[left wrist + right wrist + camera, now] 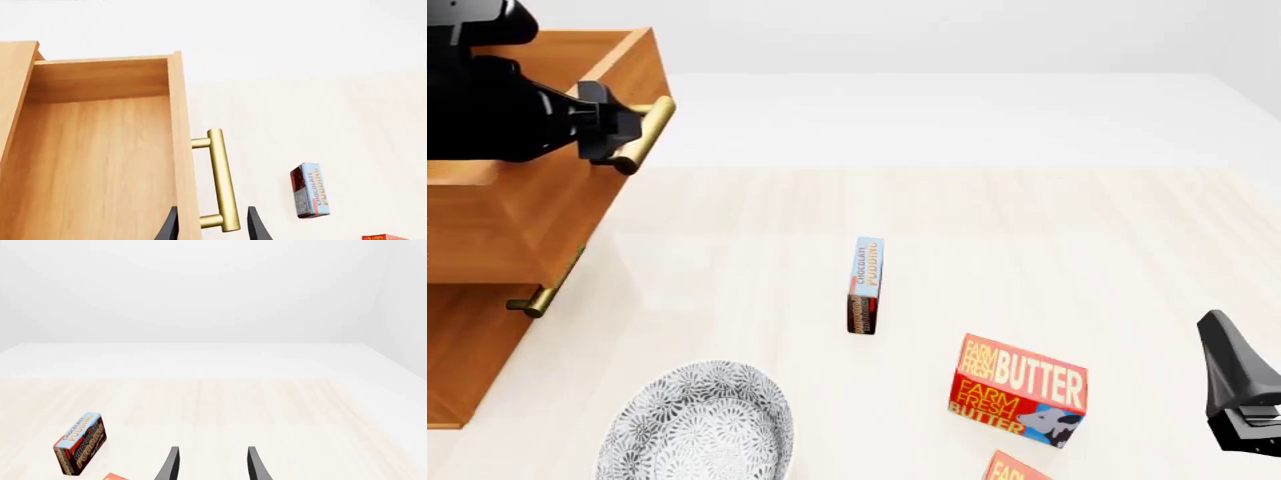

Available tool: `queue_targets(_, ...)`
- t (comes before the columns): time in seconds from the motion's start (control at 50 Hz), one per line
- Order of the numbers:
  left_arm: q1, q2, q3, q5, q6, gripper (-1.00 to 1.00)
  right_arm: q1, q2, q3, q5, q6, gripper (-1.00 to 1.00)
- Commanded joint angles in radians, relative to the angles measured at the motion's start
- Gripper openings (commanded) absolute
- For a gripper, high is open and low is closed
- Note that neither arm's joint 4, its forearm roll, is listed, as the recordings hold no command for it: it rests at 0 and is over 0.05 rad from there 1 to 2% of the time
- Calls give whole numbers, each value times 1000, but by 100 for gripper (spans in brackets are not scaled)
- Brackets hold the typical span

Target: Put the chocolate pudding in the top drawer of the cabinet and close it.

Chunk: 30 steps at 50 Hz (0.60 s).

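The chocolate pudding (pixel 866 286) is a small thin box, light blue and white at its far end and dark brown at its near end. It lies on the bench (pixel 1068 230), near the middle, well apart from the cabinet (pixel 487 250) on the left. The top drawer (pixel 547 110) is pulled out. The left gripper (pixel 211 225) has its jaws around the brass handle (pixel 220 180). The right gripper (pixel 212 465) sits low on the right, jaws apart and holding nothing. A red butter box (pixel 1017 390) lies near the pudding.
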Motion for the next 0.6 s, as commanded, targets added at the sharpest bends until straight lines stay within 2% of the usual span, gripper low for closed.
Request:
queue_targets(0.02, -16, 44, 13, -10, 22, 100, 0, 0, 0, 0, 0, 100)
queue_targets(0.6, -59, 44, 37, -55, 1, 100, 0, 0, 0, 0, 0, 100)
